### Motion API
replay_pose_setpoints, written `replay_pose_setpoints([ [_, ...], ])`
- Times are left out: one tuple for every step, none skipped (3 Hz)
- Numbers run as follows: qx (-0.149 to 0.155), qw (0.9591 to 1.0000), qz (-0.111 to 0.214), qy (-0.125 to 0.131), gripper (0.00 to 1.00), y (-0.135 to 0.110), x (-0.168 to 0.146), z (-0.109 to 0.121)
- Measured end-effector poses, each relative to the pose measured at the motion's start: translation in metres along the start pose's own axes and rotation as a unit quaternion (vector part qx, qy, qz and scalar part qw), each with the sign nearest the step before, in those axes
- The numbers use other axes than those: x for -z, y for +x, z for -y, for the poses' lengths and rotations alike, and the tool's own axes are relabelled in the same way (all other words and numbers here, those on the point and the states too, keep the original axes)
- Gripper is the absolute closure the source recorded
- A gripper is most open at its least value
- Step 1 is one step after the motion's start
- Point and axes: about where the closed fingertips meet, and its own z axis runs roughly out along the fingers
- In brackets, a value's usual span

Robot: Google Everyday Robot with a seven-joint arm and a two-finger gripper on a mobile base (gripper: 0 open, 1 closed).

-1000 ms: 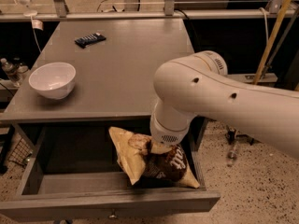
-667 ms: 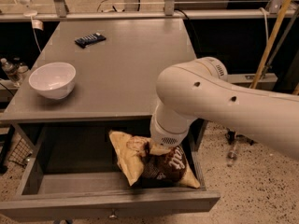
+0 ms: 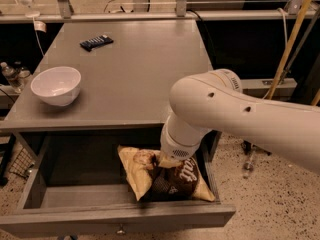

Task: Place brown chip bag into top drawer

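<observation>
Standing pulled out below the grey tabletop (image 3: 135,79), the top drawer (image 3: 75,196) shows its flat front panel nearest the camera, with a small metal knob (image 3: 120,230) at the lower edge. The brown chip bag (image 3: 184,178) lies inside the drawer at its right end, crumpled, its pale tan ends spread to the left and right and its white lettering facing up. The hand (image 3: 167,160) is down in the drawer at the top of the bag, mostly hidden under the thick white wrist of the arm (image 3: 235,109); I cannot tell whether it grips the bag or has let go. Farther back, a white bowl (image 3: 56,85) sits upright near the tabletop's left edge. Beyond it, a small dark flat object (image 3: 96,42) lies near the far side.
</observation>
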Motion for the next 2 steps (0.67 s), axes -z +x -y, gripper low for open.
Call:
replay_pose_setpoints([
  [0.003, 1.0, 0.007, -0.003, 0.85, -0.0013, -0.0034, 0.0013],
  [0.004, 1.0, 0.006, -0.003, 0.61, -0.0014, -0.0026, 0.0006],
])
